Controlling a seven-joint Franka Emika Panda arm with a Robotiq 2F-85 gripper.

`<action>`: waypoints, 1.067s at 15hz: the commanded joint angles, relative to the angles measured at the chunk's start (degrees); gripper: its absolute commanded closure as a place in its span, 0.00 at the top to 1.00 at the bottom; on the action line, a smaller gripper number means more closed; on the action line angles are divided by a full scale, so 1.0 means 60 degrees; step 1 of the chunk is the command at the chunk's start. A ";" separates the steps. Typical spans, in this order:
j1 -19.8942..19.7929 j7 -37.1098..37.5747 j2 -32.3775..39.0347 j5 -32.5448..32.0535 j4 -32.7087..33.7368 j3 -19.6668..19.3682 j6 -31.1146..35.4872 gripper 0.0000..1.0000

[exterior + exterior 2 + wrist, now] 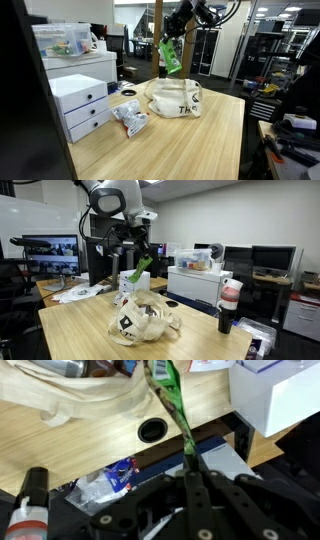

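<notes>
On a pale wooden counter (205, 140) in an open-plan office, a robot arm (112, 198) reaches over a cream cloth tote bag (175, 100) that lies slumped and open near the counter's middle (dark lettering shows on its side in both exterior views). White drawer units (82, 105) stand well apart from the tote bag at the counter's edge, and a clear plastic bin (62, 40) of assorted goods sits on the taller one.

Hanging in the air directly above the tote bag is a green packet (170, 56), long and slightly twisted, its lower end just above the bag's mouth and apparently not touching the cloth. The pincer (172, 36) is closed on the packet's top edge. The wrist view shows the fingers pressed together on the foil (172, 400), with part of the tote bag (80, 405) in the top-left corner.

A crumpled white wrapper (130, 120) lies on the counter just beside the tote bag, between it and the drawer units. A stack of mugs, black at the bottom with white and red above, stands well apart from the tote bag, near the counter's far corner in an exterior view. Smallest of all, a round cable hole (152, 430) in the counter sits just beside the tote bag's edge in the wrist view.
</notes>
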 commanded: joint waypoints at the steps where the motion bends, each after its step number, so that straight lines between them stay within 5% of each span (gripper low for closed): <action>1: 0.0500 -0.1023 -0.0816 0.0708 -0.0606 0.0090 -0.0077 0.00; 7: 0.1431 -0.1137 -0.0272 0.0349 -0.1069 0.0485 0.0297 0.00; 13: 0.1489 -0.0942 0.0582 0.0133 -0.0943 0.0802 0.0530 0.00; 14: 0.1474 -0.0877 0.0639 0.0088 -0.0954 0.0825 0.0619 0.26; 16: 0.1445 -0.0847 0.0703 0.0051 -0.0953 0.0846 0.0712 0.34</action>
